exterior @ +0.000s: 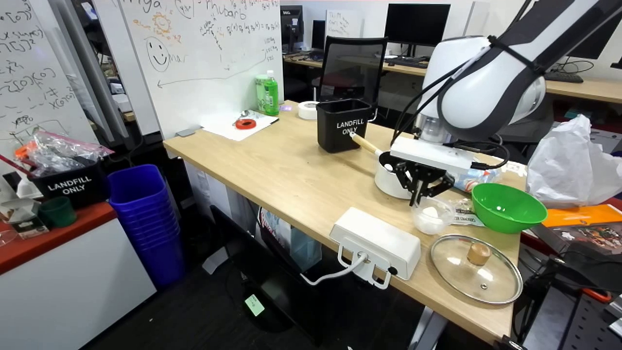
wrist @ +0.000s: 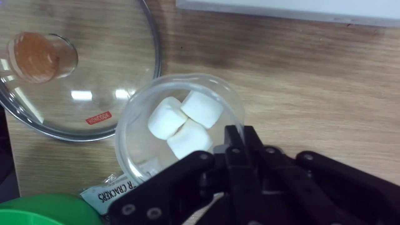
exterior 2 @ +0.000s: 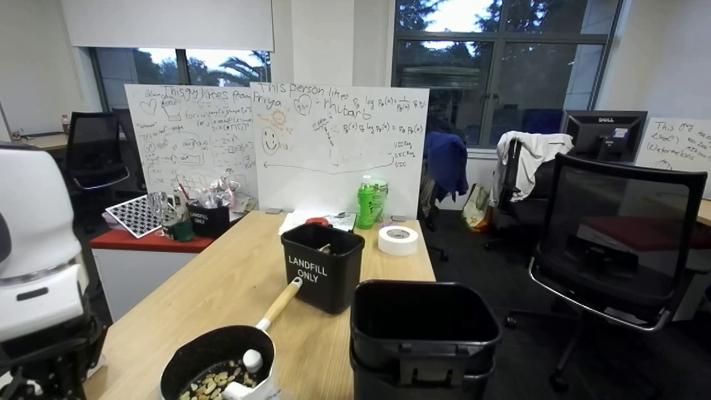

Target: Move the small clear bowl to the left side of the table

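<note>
The gripper [wrist: 240, 134] is clenched on the rim of the small clear bowl [wrist: 142, 147], with one finger inside the wall and one outside; whether the bowl stands on the table [exterior: 286, 160] or hangs just above it cannot be told. Since the hold is at one side only, the far side of the bowl may sag during a quick carry and tip out the three marshmallows [wrist: 187, 139], and the thin-looking wall may flex and slip from the fingertips. Beside the bowl, partly hidden by it in the wrist view, lies a packet [wrist: 107, 193] on which CRACKERS can be read; it might be dragged along if the bowl slides rather than rises. Past the bowl from the fingertips is the glass lid [exterior: 466, 277], its red label [wrist: 98, 117] reading HONCOOK, and its rim could catch a bowl moved too low. On the gripper's opposite side, the saucepan [exterior: 388, 183] points its wooden handle [exterior: 365, 144] at a black bin [exterior: 335, 138] lettered LANDFILL ONLY; a low sweep that way could knock the handle and swing the saucepan. Well away from the gripper, the whiteboard [exterior 2: 333, 194] carries "This person likes" and "rhubarb" among formulas, and farther still a monitor [exterior 2: 605, 133] bears the name DELL.
</note>
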